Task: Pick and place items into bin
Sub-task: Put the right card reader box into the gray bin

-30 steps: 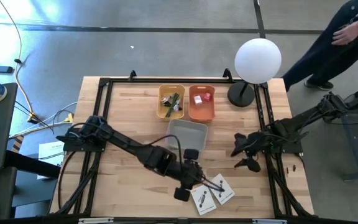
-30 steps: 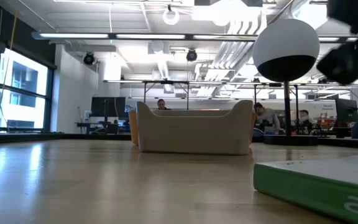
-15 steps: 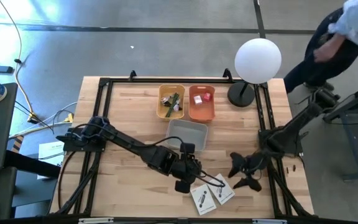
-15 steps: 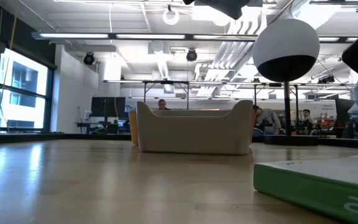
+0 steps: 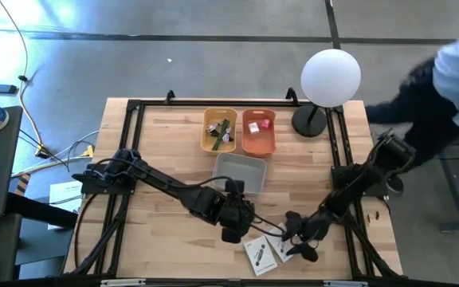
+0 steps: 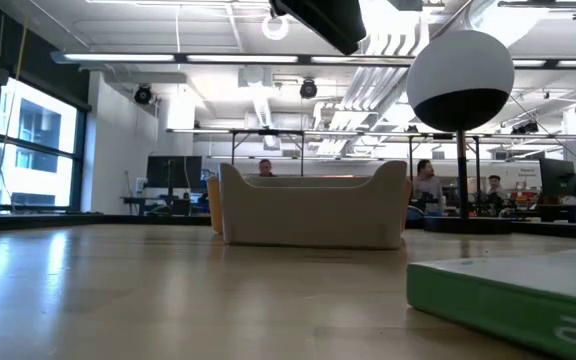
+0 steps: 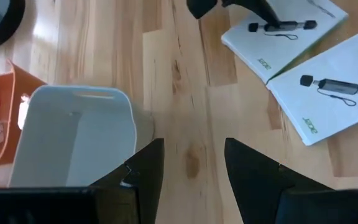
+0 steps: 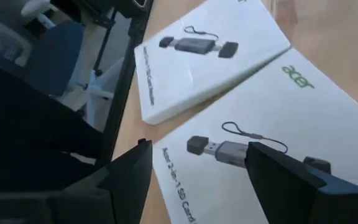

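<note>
Right wrist view shows my right gripper (image 8: 194, 180) hanging just over the two white flat packets, its dark fingers (image 8: 291, 174) spread wide and holding nothing. The nearer packet (image 8: 272, 149) lies directly under the gap between those fingers; it is a flat white card box printed with a picture of a dark and silver card reader on a thin cord, a green "acer" mark near one corner and a line of dark lettering along one edge. The farther packet (image 8: 210, 56) sits just beyond my fingertips, touching the first along one edge, with the same reader picture and lettering.

From above, the right gripper (image 5: 297, 239) is down at the front of the table (image 5: 166, 143), over the packets (image 5: 263, 253). My left gripper (image 5: 231, 231) waits just beside them on the side toward the grey bin (image 5: 240, 171), fingers parted with only bare wood between them.

In the left wrist picture the two packets (image 7: 319, 62) lie ahead of my left fingers (image 7: 145, 165), their thin green edges showing, and the grey bin (image 7: 73, 137) stands close beside the left gripper (image 7: 191, 165). Beyond it are an orange bin (image 5: 258, 132) holding red and white cubes (image 5: 258, 123) and a yellow bin (image 5: 220, 130) holding a green-handled tool (image 5: 220, 127).
</note>
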